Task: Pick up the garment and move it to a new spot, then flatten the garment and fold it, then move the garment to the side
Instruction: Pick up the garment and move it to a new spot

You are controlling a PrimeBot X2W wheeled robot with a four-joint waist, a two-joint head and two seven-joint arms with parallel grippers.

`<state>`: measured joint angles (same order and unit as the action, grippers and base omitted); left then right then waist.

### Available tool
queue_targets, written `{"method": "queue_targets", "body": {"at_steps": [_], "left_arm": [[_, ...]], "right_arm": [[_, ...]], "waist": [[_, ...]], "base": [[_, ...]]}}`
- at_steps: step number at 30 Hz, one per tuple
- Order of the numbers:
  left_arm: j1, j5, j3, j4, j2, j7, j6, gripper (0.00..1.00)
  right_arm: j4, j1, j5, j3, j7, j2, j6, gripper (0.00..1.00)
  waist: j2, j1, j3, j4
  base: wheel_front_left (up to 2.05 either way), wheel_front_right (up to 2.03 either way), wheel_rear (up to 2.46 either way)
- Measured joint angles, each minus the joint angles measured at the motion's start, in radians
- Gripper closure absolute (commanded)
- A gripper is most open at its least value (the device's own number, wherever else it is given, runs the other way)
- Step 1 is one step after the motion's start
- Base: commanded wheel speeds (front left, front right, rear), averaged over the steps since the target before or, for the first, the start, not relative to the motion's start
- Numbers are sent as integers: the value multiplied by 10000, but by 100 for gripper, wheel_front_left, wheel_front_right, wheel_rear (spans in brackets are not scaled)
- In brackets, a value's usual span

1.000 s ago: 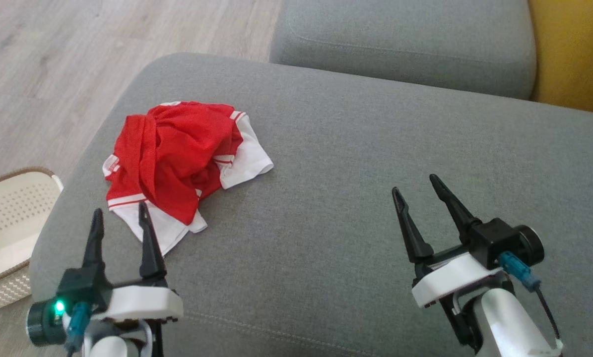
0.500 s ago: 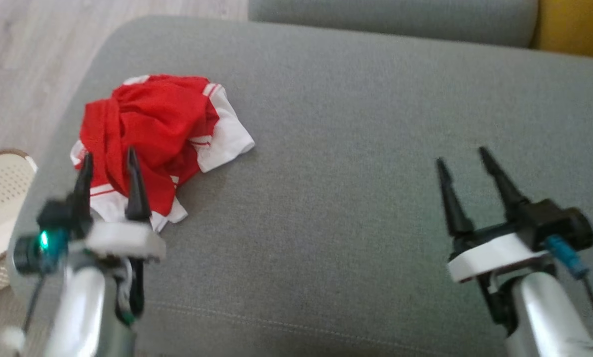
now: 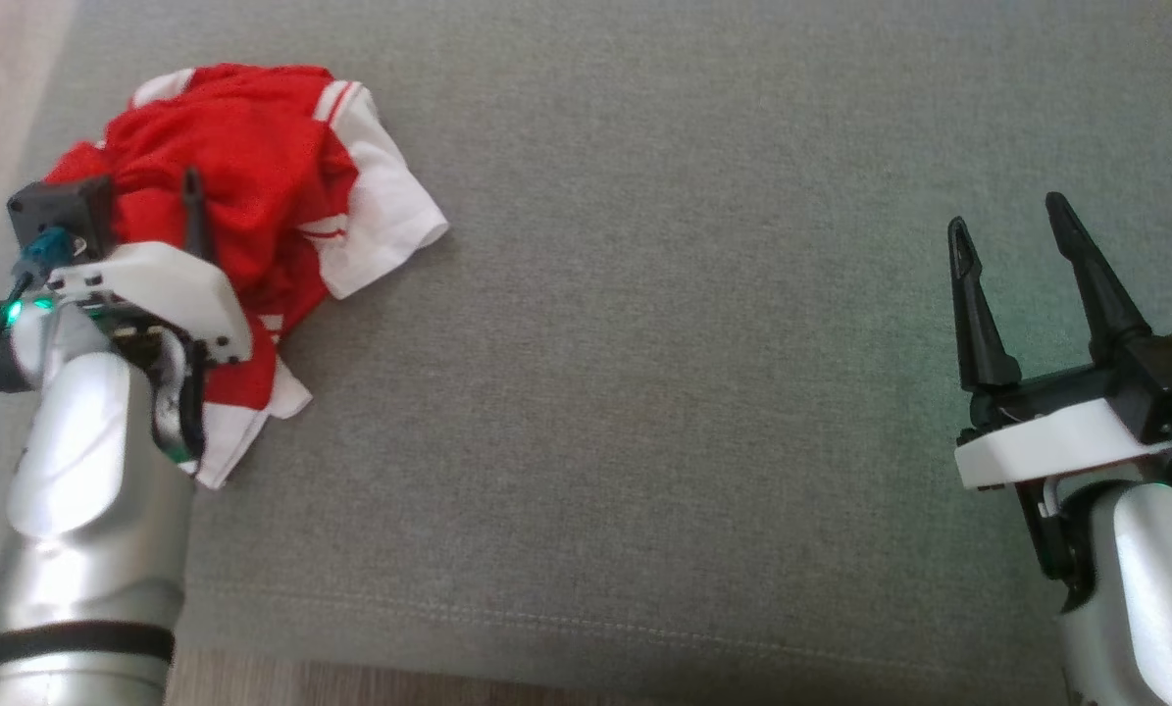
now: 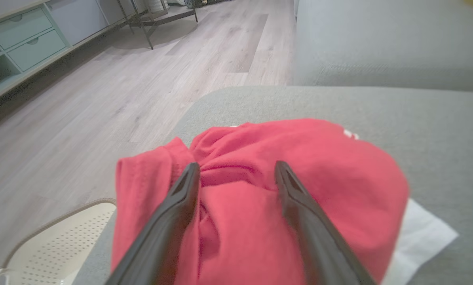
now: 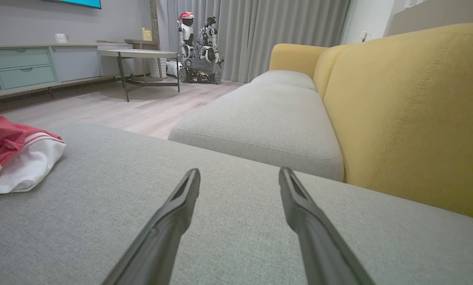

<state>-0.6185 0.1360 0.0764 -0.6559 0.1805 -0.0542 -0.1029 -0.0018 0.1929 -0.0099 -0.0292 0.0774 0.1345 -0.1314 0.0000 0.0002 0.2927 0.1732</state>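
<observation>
Since a second ago, the left arm has run forward from just short of the garment's near hem to over the heap. The head camera has also tipped down, so the shift of the whole frame is not the cloth moving. Right arm much as before.

Left claw (image 4: 236, 170): spread wide, nothing pinched, both fingers low over the red top of the garment (image 3: 252, 167). Whether the tips touch cloth I cannot tell.

Right claw (image 3: 1007, 211): spread too, empty, above bare sofa cushion (image 3: 644, 373), well apart from the cloth.

Garment: red and white, crumpled in a heap at the cushion's left end near its rounded edge, with white hems sticking out toward the robot and to the right.

Step in hand, my reading: first pickup, with the reach done and the grasp not yet made. Next I need to dip the left tips into a thick fold, close, then lift toward the open middle of the cushion.

Around: a perforated basket (image 4: 62, 237) on the floor (image 4: 101, 99) beside the cushion's left end; the cloth could slide off that way. Farther off are a second grey cushion (image 5: 260, 118) and a yellow backrest (image 5: 398, 111). I judge the carry path unobstructed.
</observation>
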Motion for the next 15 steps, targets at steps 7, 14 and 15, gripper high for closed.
{"method": "queue_targets", "body": {"at_steps": [7,14,15], "left_arm": [[-718,-251,127,-1488,144,-100,-238,0],[-971,-286,242,-2360,174,-234,-171,100],[-1002,-276,234,-2412,176,-414,-125,100]], "right_arm": [[-50,-3,0,-17,2,0,0,0],[-48,-2,-2,-42,4,0,0,0],[-40,-2,-2,-42,6,-2,0,0]], "waist": [[0,-1,250,-239],[0,-1,251,-314],[0,-1,229,-319]], "base": [[0,0,0],[0,0,0],[0,0,0]]}}
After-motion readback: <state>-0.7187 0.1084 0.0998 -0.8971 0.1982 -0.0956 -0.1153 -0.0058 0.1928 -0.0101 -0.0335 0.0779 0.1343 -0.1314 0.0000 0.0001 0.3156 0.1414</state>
